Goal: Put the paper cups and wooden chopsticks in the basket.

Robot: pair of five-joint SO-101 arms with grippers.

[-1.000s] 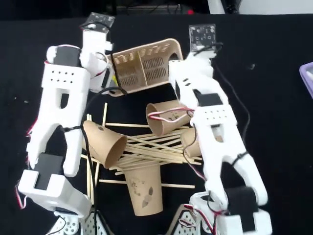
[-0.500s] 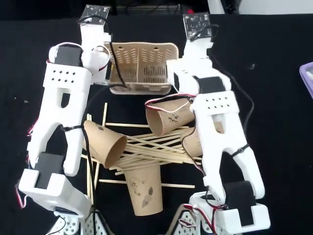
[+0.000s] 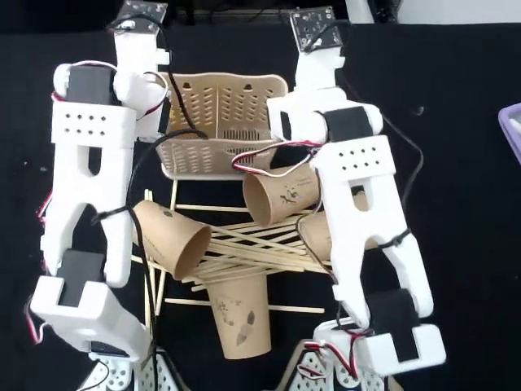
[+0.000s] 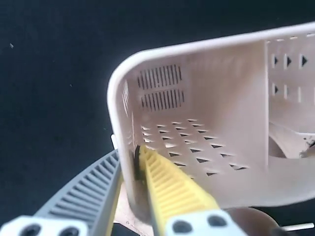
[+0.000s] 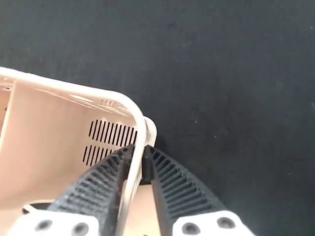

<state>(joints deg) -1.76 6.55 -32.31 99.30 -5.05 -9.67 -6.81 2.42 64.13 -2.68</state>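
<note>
On the black table [image 3: 456, 204], nearest the arm bases, four cups [image 3: 238, 318] lie tipped over in and around a loose heap of chopsticks [image 3: 244, 248], one cup partly under the right arm. Just beyond them the basket [image 3: 207, 159] is tilted, open side up. The left gripper [image 4: 132, 157] is clamped on one side wall, and the right gripper [image 5: 139, 150] is clamped on the opposite corner's rim.
</note>
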